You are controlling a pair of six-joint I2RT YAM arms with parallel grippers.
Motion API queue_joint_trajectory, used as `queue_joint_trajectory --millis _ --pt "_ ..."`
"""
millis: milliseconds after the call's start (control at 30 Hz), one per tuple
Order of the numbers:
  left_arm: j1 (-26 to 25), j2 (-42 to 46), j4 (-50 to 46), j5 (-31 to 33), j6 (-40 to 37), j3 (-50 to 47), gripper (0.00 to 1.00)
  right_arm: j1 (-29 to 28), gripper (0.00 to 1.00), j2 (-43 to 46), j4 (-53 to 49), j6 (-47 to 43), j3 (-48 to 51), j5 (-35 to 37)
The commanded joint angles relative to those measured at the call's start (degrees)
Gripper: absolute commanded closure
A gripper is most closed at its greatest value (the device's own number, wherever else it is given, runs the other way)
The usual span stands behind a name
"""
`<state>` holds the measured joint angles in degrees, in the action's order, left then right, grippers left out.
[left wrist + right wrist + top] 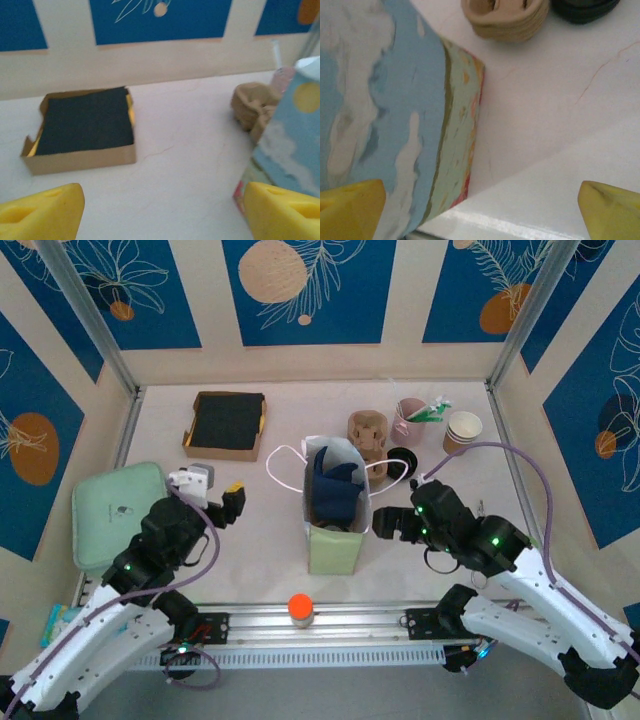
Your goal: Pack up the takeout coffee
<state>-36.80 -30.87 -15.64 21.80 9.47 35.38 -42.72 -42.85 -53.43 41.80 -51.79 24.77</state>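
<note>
Both sets of jaws gape wide. Left gripper [212,487] hovers near the paper bag [336,536]; right gripper [390,523] sits just beside it.

The pale table [260,530] bears a paper bag [335,540] (standing upright), a cardboard box [225,425], cup carriers [367,430] and paper cups [462,430].

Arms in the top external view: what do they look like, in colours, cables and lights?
The left arm and right arm have white lower links and black upper joints dotted with green lights. A lilac cable loops along each. The left end effector and right end effector have yellow fingertips.
</note>
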Motion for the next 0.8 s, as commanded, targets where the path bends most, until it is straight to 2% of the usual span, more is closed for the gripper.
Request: queue_joint_trajectory --millis 0,133,267,500,767 --pt "-0.3 -1.0 -1.7 7.8 -2.6 1.5 0.17 3.9 0.01 -0.5 1.8 -2.6 -1.6 3.1" --pt "-0.4 -2.9 -1.2 11.4 -4.1 1.2 0.17 11.1 0.01 -0.4 3.6 -6.5 -1.1 0.5" --pt "-0.4 -4.6 0.6 13.2 -5.7 0.5 0.17 15.6 0.01 0.9 7.9 -9.6 0.7 1.3" --pt "-0.3 -8.3 7.0 19.5 -9.8 -2.6 0.17 19.8 0.01 3.1 19.8 -16.0 8.3 5.2" --pt "-0.3 -10.8 14.5 28.4 -12.9 -7.6 0.17 25.1 0.01 0.2 26.4 -18.4 14.8 9.4"
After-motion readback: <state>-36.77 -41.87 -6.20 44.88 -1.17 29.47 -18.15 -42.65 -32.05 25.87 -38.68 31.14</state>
